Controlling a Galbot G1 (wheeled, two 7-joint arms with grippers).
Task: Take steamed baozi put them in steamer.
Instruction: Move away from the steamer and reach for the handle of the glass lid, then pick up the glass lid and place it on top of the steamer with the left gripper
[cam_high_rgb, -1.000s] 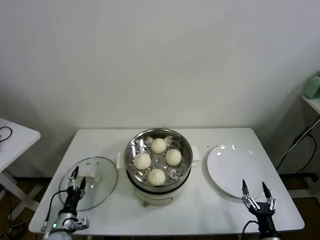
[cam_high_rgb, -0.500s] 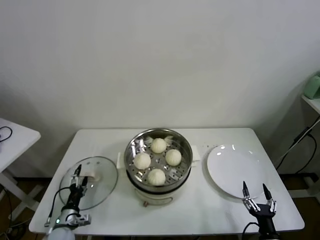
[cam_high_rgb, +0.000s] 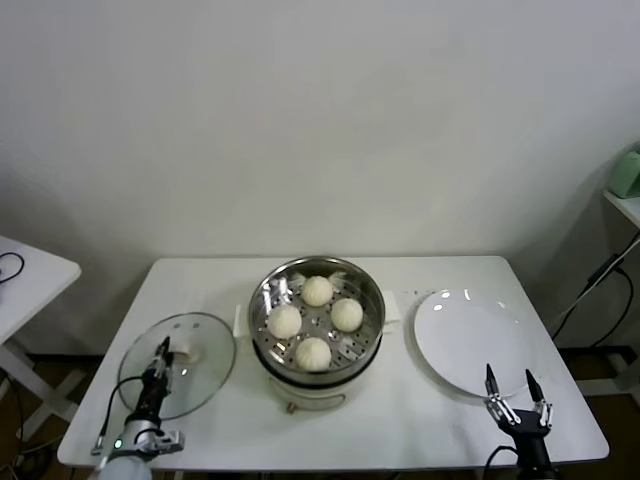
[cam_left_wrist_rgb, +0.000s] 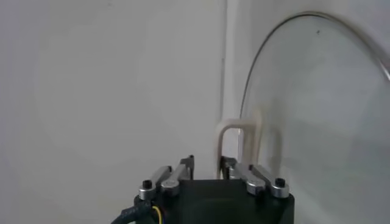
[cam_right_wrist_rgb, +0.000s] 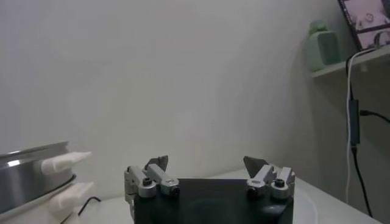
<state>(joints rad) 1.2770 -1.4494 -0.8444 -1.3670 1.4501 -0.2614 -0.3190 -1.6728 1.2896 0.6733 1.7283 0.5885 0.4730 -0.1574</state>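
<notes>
The left gripper (cam_high_rgb: 160, 362) sits at the lower left of the head view, over the near part of the glass lid (cam_high_rgb: 178, 366), its fingers drawn close together. The left wrist view shows what the head view does not: those fingers (cam_left_wrist_rgb: 186, 163) closing around the bar of the lid's cream handle (cam_left_wrist_rgb: 234, 141), with the lid's clear dome (cam_left_wrist_rgb: 317, 109) filling the right of that frame. The right gripper (cam_high_rgb: 514, 395) is at the lower right of the head view, fingers spread wide and holding nothing, at the near edge of the white plate (cam_high_rgb: 470, 345). Its wrist view shows the steamer's cream side handle (cam_right_wrist_rgb: 64, 162) and steel rim (cam_right_wrist_rgb: 30, 158) at the left edge, and a pale green object (cam_right_wrist_rgb: 323, 44) on a shelf at the upper right.

Four steamed baozi (cam_high_rgb: 317, 291), smooth, round and creamy-white, lie apart from one another in the steamer (cam_high_rgb: 262, 300), a shiny steel pot with a perforated tray on a cream base, at the centre of the frame. It stands on a white table (cam_high_rgb: 400, 420) between lid and plate. A plain pale wall (cam_high_rgb: 320, 130) fills the upper frame; another white table's corner (cam_high_rgb: 30, 270) shows at the left edge.
</notes>
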